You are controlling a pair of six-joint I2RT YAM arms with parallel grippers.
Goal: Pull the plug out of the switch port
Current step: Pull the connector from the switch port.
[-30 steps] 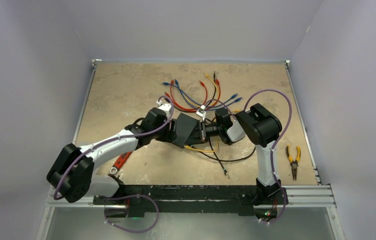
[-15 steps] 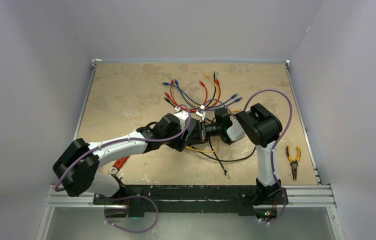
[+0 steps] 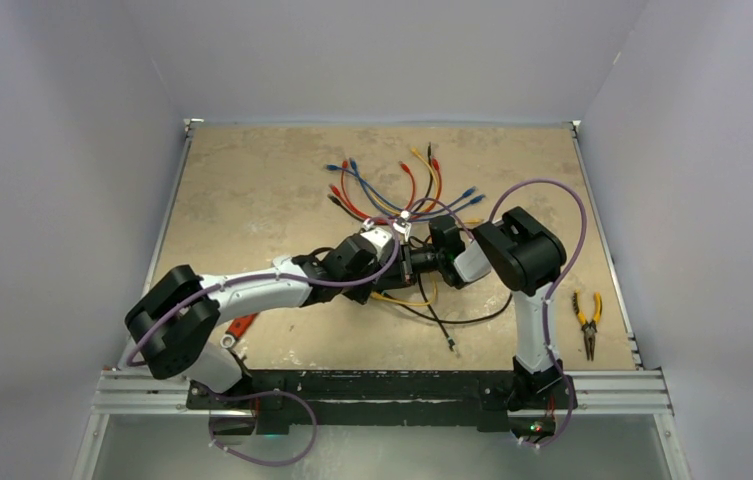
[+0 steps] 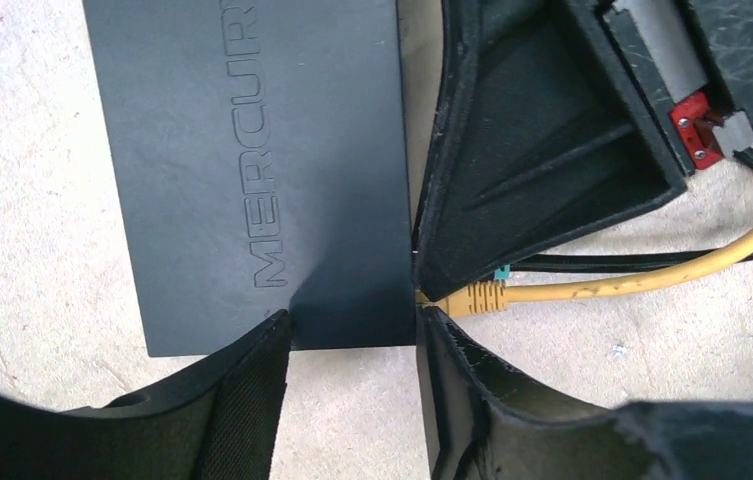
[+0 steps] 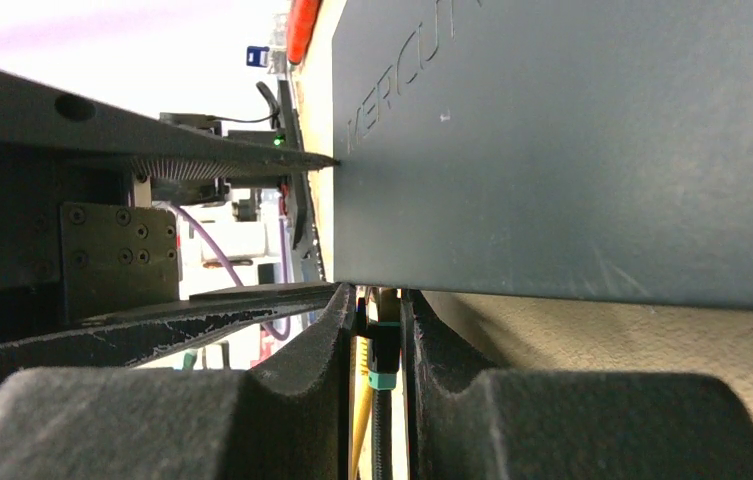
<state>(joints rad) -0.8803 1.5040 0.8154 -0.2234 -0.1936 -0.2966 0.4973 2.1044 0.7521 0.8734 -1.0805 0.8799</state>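
The switch (image 4: 252,170) is a flat black box marked MERCURY, lying on the tan table. In the top view my left wrist covers most of it. My left gripper (image 4: 350,322) stands open at the switch's near end, one finger (image 4: 242,400) over its top face and the other finger (image 4: 472,400) at the socket edge. A black plug (image 5: 383,360) with a teal band sits in that edge, and my right gripper (image 5: 380,312) is shut on it. Beside it a yellow plug (image 4: 477,297) is also in the edge.
Several red, blue and yellow patch cables (image 3: 402,190) fan out behind the arms. A loose black cable (image 3: 447,322) trails toward the front. Yellow-handled pliers (image 3: 586,318) lie at the right edge, and a red-handled wrench (image 3: 237,328) lies under the left arm.
My left arm has swung right and now covers the switch, its jaws a little narrower than half a second ago. The right arm and its grip are unchanged.
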